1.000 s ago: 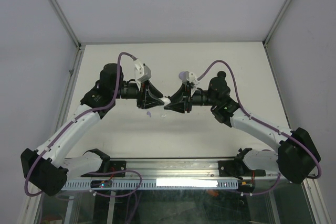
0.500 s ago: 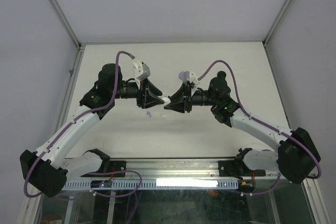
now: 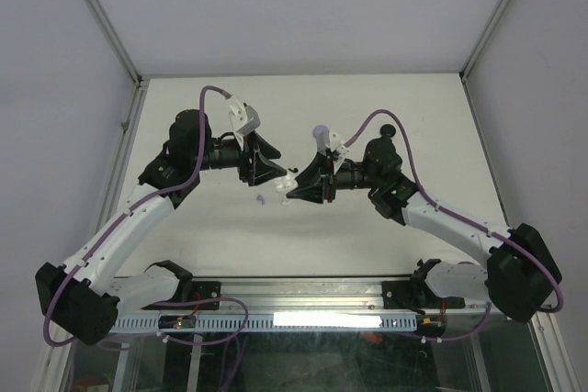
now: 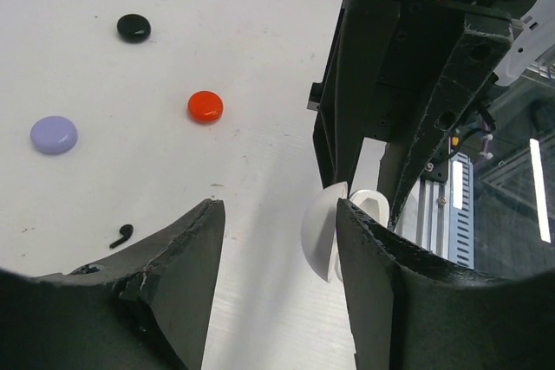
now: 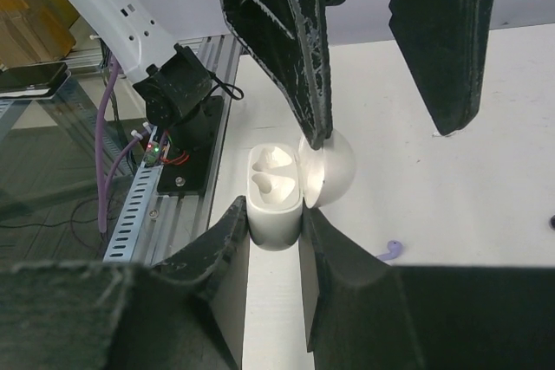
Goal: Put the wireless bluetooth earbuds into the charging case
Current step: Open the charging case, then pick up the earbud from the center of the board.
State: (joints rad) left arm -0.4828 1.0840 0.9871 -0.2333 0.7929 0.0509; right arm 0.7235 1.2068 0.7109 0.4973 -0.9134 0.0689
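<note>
- The right end effector (image 5: 276,214) is pinching the base of the white charging case (image 5: 276,201) between its two fingers. In the right wrist view it is holding the case well above the desk (image 5: 451,197).
- The lid (image 5: 336,165) is standing open, swung up to one side of the base. Two wells are showing white inside, and I cannot tell whether buds are sitting in them.
- The left end effector (image 4: 277,207) is facing the right one with its fingers spread wide. Only one finger (image 4: 373,266) is at the inner side of the lid, and the other is standing well apart from it.
- The lilac earbud (image 3: 260,200) is lying loose on the desk, near the held case and outside it.
- The black earbud (image 4: 121,236) is also lying loose on the desk, near the left end effector's free finger and outside the case.
- Farther out, three closed cases are sitting well apart from one another: a lilac round case (image 4: 54,134), a red round case (image 4: 205,107) and a black round case (image 4: 133,28). In the left wrist view the black one is sitting farthest back.
</note>
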